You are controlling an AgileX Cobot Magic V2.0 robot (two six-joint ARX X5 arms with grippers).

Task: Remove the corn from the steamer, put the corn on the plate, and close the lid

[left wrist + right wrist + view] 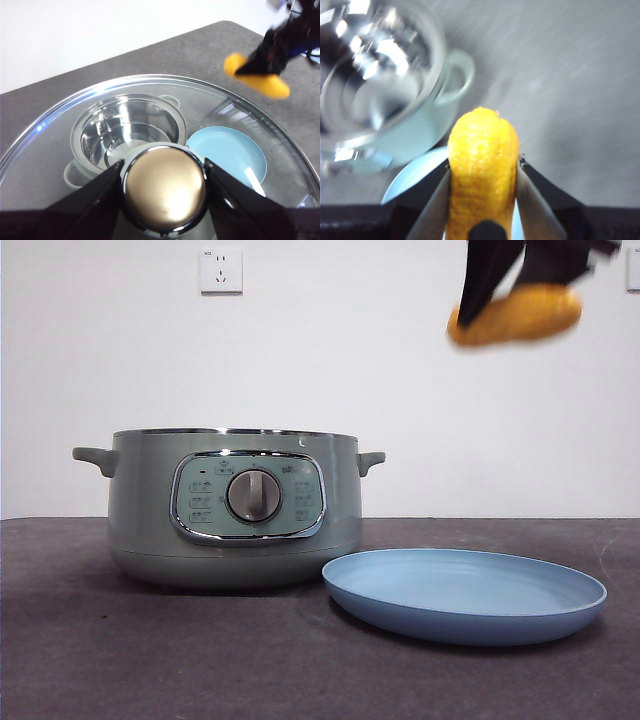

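right wrist view: jaws clamp the corn (481, 170); left jaws grip the lid (165, 186).

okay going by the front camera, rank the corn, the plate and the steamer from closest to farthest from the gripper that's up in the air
1. The corn: clamped in the right gripper itself, high at the picture's upper right.
2. The plate: on the table, roughly beneath that gripper.
3. The steamer: on the table, off toward the picture's left, lid off.

The right gripper (482, 172) clamps the corn (482, 165) above the plate (415, 175).
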